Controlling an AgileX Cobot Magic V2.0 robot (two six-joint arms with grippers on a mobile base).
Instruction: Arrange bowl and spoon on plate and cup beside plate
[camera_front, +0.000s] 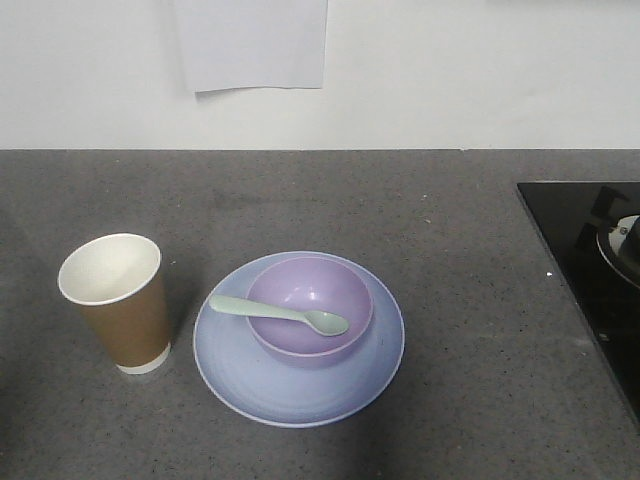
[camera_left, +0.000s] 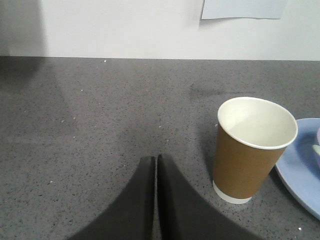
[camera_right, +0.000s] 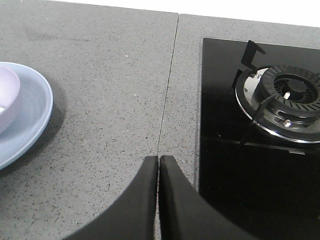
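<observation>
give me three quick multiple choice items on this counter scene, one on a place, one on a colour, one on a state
1. Where does the spoon lie?
A. across the bowl
B. inside the cup
C. on the stove

2. What colour is the plate?
A. brown
B. pale blue
C. green

3. How do the left gripper fingers stand?
A. wide open
B. closed on the cup
C. shut, holding nothing

Key: 1 A, its handle rests on the bowl's rim, its scoop inside. 2 B, seen under the purple bowl. 3 C, the fingers meet, apart from the cup.

Kitchen: grey speckled countertop (camera_front: 450, 260), black gas hob (camera_right: 260, 125), burner (camera_right: 287, 92).
</observation>
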